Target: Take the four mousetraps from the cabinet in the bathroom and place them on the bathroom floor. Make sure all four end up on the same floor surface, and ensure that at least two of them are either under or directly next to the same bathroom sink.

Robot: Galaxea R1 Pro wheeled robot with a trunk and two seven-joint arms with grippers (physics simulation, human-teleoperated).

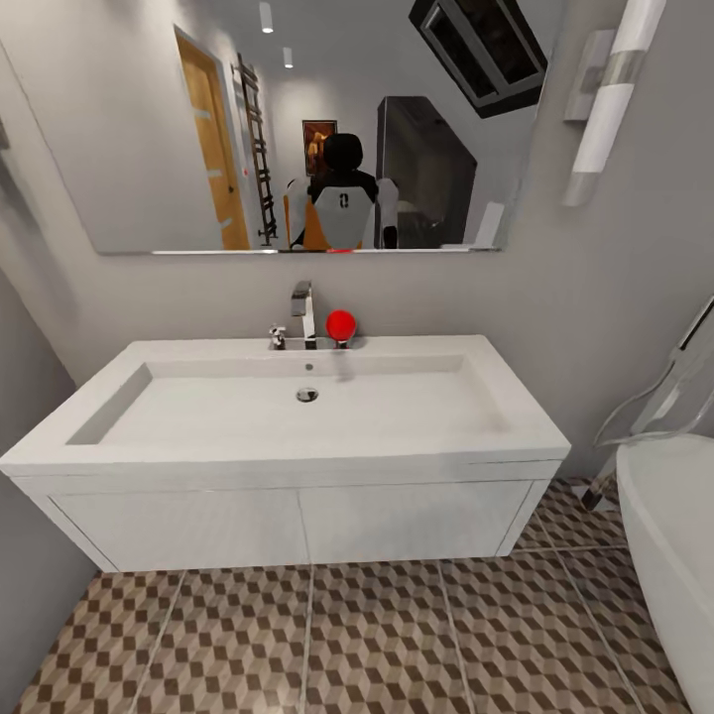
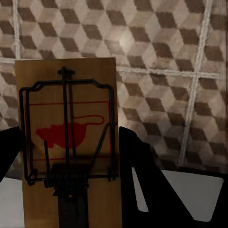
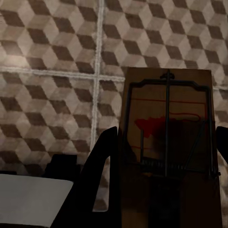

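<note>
- In front of the robot, in the head view, a wide white rectangular wall-hung sink [image 1: 297, 416] sits over a white two-panel vanity [image 1: 297, 521], with a chrome faucet [image 1: 302, 315] at the back edge and a small red ball [image 1: 340, 323] just beside it.
- Above the basin hangs a large frameless mirror [image 1: 139, 129] reflecting the robot's dark head and white-and-orange trunk, a wooden door and a ladder-like towel rail.
- A white tubular wall lamp [image 1: 610, 94] is fixed to the right of the mirror, and the curved rim of a white bathtub [image 1: 674, 535] shows at the right edge.
- The glossy bathroom floor [image 1: 327, 645] of brown, beige and white cube-pattern tiles runs below the vanity.
- In the left wrist view, the left gripper [image 2: 71, 156] pinches a flat tan wooden mousetrap [image 2: 69, 137] with black wire parts and a red mouse print, held between its dark fingers above the tiles.
- In the right wrist view, the right gripper [image 3: 166, 161] is clamped on a second, darker-shaded wooden mousetrap [image 3: 168, 142] of the same kind, also held over the patterned floor.
</note>
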